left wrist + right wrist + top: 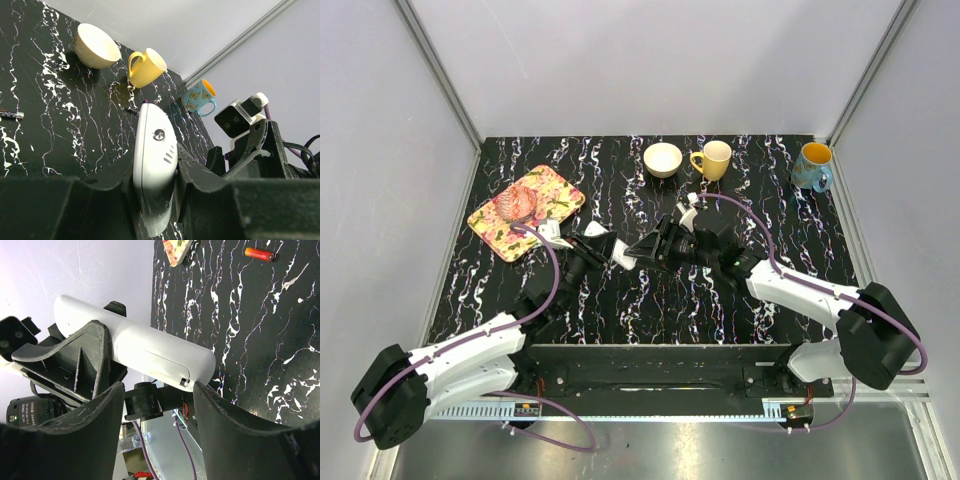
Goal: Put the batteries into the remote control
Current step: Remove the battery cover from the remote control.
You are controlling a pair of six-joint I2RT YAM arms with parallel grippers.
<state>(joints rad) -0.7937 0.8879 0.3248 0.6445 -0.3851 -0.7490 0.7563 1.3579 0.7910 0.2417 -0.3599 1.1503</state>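
Holding remote control [152,145] above table [620,170] centre, left gripper [156,182] pinching it around the middle | right gripper [157,390] fingers spread astride it | best: keep body steady, slide cover [155,352] off squarely, then fetch battery [259,254].

The black, white-veined bench [650,300] carries a cream bowl [663,159], a yellow mug [714,160] beside it, a blue mug [813,166] far right, a floral tray [555,190] far left, and a loose orange battery [259,254].

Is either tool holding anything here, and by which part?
The left tool is shut on the slim white rectangular plastic remote control, clamping its middle. The right tool stands open around one end, not gripping.
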